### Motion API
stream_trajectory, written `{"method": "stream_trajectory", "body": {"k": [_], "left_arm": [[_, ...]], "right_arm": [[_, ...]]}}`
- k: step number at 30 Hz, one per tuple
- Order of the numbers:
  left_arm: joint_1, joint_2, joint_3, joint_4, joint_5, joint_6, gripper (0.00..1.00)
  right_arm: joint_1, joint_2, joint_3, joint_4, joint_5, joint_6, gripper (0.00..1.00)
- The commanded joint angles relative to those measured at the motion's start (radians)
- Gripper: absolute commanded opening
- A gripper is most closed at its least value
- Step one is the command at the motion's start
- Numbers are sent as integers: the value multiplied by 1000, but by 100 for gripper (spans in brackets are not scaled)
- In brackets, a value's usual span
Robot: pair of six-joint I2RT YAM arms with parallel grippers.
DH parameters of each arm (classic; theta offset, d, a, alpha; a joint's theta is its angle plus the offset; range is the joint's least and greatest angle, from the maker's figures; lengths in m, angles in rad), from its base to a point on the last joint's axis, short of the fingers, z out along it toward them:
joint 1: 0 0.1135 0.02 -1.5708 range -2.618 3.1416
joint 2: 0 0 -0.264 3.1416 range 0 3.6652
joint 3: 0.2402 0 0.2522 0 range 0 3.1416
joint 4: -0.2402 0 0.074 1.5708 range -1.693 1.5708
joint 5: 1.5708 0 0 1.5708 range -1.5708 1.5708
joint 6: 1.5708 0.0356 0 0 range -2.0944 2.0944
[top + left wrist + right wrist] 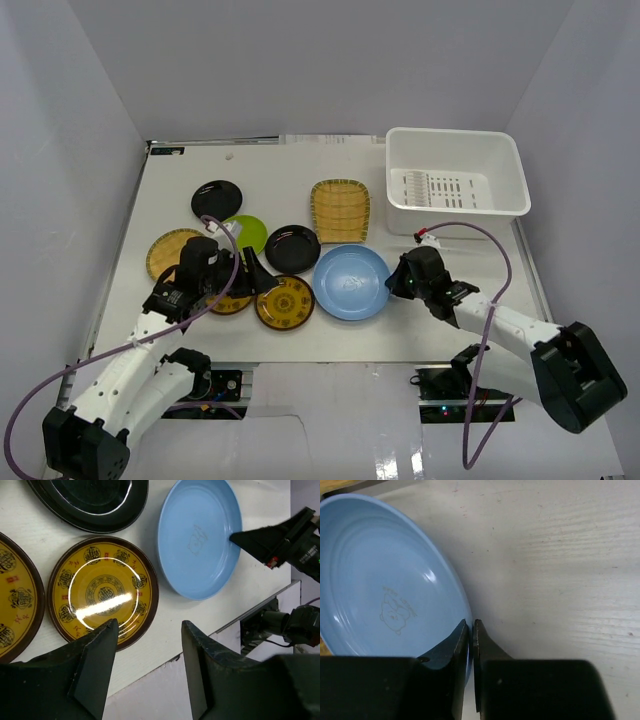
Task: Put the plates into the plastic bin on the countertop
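The light blue plate [350, 282] lies tilted on the counter [300, 165], near its front edge, well apart from the white plastic bin [458, 212] at the far right corner. My right gripper [471, 625] is pinched nearly closed on the plate's right-hand rim, one finger inside the lip and one outside.

The hold is thin and at the edge, so I judge the lift should go slowly. I would tip the plate farther up off the counter before carrying it, and keep it from swinging in the pinch. It should clear the bin's near wall and go down low inside, not drop.

No plate shows inside the bin, only its slotted floor.

My left gripper [149, 625] hangs with its jaws apart and nothing between them, over the near edge of a yellow patterned plate [102, 587]. A glossy black plate [95, 500] sits just beyond it. The woven bamboo plate [340, 210] and the lime green plate [245, 232] lie farther back.
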Motion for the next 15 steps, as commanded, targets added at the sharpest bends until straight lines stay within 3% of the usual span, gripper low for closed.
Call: {"method": "stream_trajectory", "body": {"k": [1,5,8,12,14,15], "left_arm": [[0,-20,57,-29,-84,22,63],[1,-6,112,-22,-138,94,59],[0,-2,103,48,-72,129,59],[0,-13,36,135,32,129,59],[0,-10,31,123,60,140,59],[0,-16,26,120,56,137,59]], "right_arm": [[-1,-142,-5,-48,41,-34,8],[0,-303,70,-204,-48,-99,8],[2,-357,230,-278,-53,-151,8],[-41,-252,493,-291,174,-290,8],[-139,-125,640,-292,132,-321,8],[-261,-85,679,-286,95,-317,8]]}}
